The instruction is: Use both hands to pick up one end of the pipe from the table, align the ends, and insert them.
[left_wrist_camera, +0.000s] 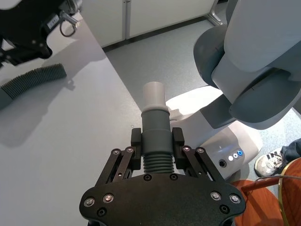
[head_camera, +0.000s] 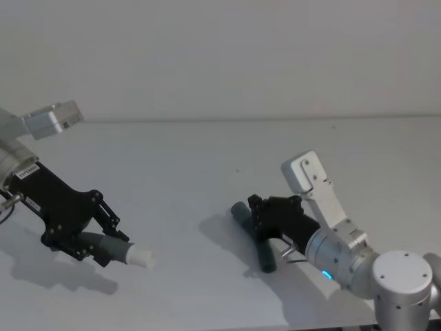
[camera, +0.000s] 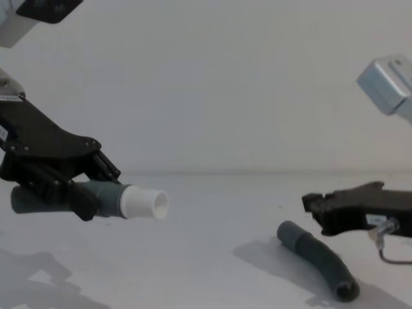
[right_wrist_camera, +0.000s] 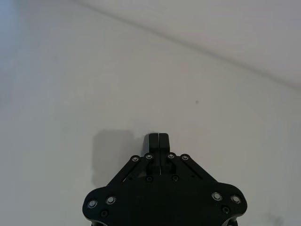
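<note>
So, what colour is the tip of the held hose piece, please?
White: the smooth plug tip shows best in chest view.

I see a desk (head_camera: 207,152) that is matt white and smooth. The held pipe (left_wrist_camera: 155,125) and the loose pipe (camera: 318,259) look like dull, dark grey, ribbed, rubbery plastic. The tip (camera: 143,203) is smooth white plastic. My left hand (left_wrist_camera: 156,140) and right hand (right_wrist_camera: 159,140) are matt black with shiny metal screws.
</note>
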`<state>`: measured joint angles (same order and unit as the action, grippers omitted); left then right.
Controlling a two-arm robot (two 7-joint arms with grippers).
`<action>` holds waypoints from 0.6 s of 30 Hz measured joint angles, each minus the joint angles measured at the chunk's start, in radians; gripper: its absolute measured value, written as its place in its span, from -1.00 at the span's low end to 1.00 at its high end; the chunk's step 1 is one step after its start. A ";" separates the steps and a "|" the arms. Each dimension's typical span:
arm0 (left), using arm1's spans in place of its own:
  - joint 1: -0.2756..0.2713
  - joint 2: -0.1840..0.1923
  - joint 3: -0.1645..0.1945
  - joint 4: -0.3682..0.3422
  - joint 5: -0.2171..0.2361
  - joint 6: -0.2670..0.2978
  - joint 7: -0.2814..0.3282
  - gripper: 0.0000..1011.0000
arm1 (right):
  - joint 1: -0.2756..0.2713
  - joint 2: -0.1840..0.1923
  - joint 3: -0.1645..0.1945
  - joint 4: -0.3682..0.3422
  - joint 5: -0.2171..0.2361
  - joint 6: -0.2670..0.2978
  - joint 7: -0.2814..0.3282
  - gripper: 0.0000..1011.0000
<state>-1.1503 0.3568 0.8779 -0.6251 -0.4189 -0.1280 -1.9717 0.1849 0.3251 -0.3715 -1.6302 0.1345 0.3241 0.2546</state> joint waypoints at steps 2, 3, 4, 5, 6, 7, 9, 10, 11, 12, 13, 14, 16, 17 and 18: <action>0.000 0.000 0.000 0.000 0.000 0.000 0.000 -0.30 | 0.003 0.007 0.001 0.000 -0.006 -0.020 0.006 -1.00; 0.000 0.000 0.000 0.000 0.000 0.000 0.000 -0.30 | 0.004 0.012 0.001 0.000 -0.008 -0.030 0.009 -1.00; 0.000 0.000 0.000 0.000 0.000 0.000 0.000 -0.30 | 0.007 0.019 0.003 0.000 -0.015 -0.054 0.016 -1.00; 0.000 0.000 0.000 0.000 0.000 0.000 0.000 -0.30 | 0.009 0.026 0.005 0.000 -0.021 -0.074 0.020 -1.00; 0.000 0.000 0.000 0.000 0.000 0.000 0.000 -0.30 | 0.009 0.026 0.005 0.000 -0.021 -0.074 0.020 -1.00; 0.000 0.000 0.000 0.000 0.000 0.000 0.000 -0.30 | 0.010 0.032 0.007 0.000 -0.027 -0.093 0.024 -0.96; 0.000 0.000 0.000 0.000 0.000 0.000 0.000 -0.30 | 0.012 0.039 0.011 0.000 -0.032 -0.113 0.027 -0.87; 0.000 0.000 0.000 0.000 0.000 0.000 0.000 -0.30 | 0.012 0.046 0.015 -0.001 -0.039 -0.136 0.029 -0.81; 0.000 0.000 0.000 0.000 0.000 0.000 0.000 -0.30 | 0.012 0.049 0.017 -0.002 -0.042 -0.144 0.030 -0.74; 0.000 0.000 0.000 0.000 0.000 0.000 0.000 -0.30 | 0.012 0.051 0.018 -0.002 -0.044 -0.152 0.030 -0.71; 0.000 0.000 0.000 0.000 0.000 0.000 0.000 -0.30 | 0.012 0.055 0.021 -0.003 -0.050 -0.168 0.030 -0.64; 0.000 0.000 0.000 0.000 0.000 0.000 0.000 -0.30 | 0.012 0.058 0.024 -0.004 -0.052 -0.173 0.031 -0.60; 0.000 0.000 0.000 0.000 0.000 0.000 0.000 -0.30 | 0.010 0.064 0.029 -0.008 -0.057 -0.188 0.032 -0.48; 0.000 0.000 0.000 0.000 0.000 0.000 0.000 -0.30 | 0.010 0.065 0.030 -0.009 -0.057 -0.189 0.033 -0.42; 0.000 0.000 0.000 0.000 0.000 0.000 0.000 -0.30 | 0.009 0.067 0.032 -0.010 -0.058 -0.191 0.034 -0.34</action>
<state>-1.1503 0.3568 0.8778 -0.6251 -0.4189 -0.1280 -1.9717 0.1936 0.3918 -0.3393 -1.6405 0.0767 0.1333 0.2884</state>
